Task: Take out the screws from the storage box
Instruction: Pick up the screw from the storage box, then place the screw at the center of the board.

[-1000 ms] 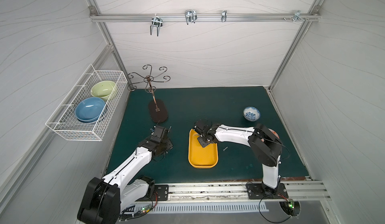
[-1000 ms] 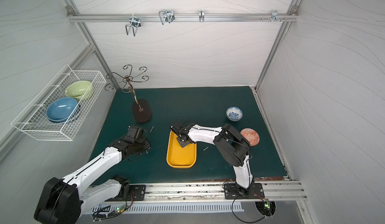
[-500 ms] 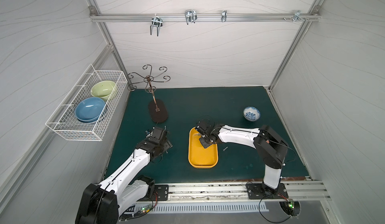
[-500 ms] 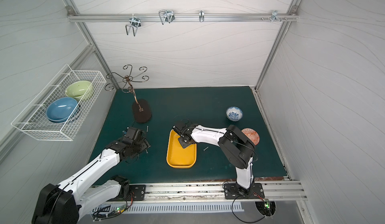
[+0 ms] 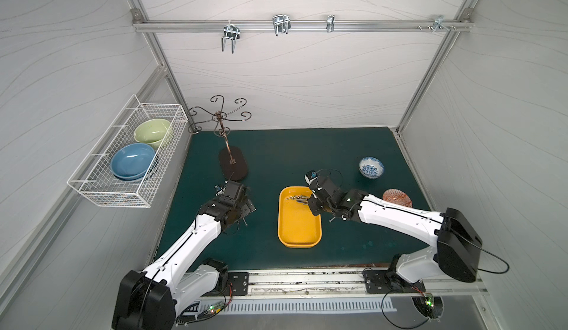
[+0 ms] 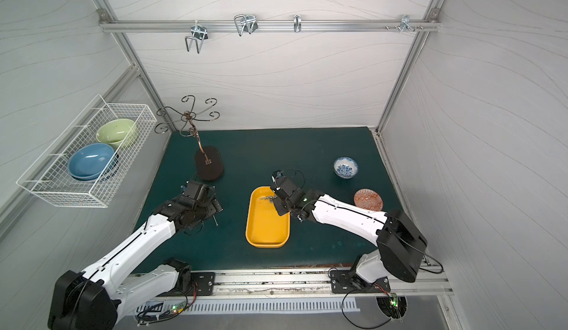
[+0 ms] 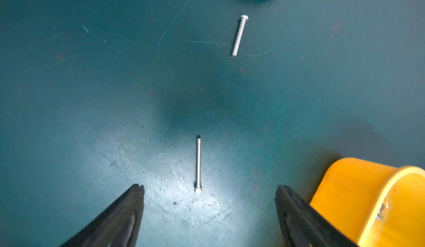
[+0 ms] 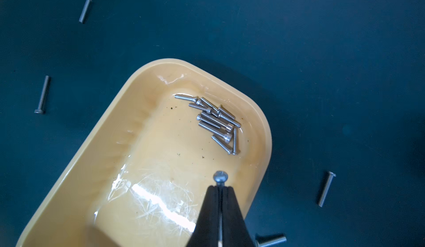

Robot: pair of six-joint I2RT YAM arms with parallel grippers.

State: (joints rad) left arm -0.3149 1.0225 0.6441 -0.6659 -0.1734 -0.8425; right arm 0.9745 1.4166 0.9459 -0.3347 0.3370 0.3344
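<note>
Reaching over the glossy yellow tray (image 8: 147, 156), the right tool (image 8: 220, 187) clenches a thin metal screw (image 8: 220, 177); the left tool (image 7: 209, 187) hangs spread over a loose screw (image 7: 198, 164) on the scuffed counter (image 7: 92, 96).

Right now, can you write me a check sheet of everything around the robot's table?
Surface: green mat, scuffed.
Job's things: screw pile in the yellow tray; loose screws on the mat beside it.
Clutter: blue-and-white bowl, red patterned dish, hook stand.
Hands: right hand shut on one screw over the tray; left hand open above a loose one.
Cables: black cable looped at the right wrist.
Surroundings: wire basket holding green bowl and blue bowl; metal hooks on the rail.
</note>
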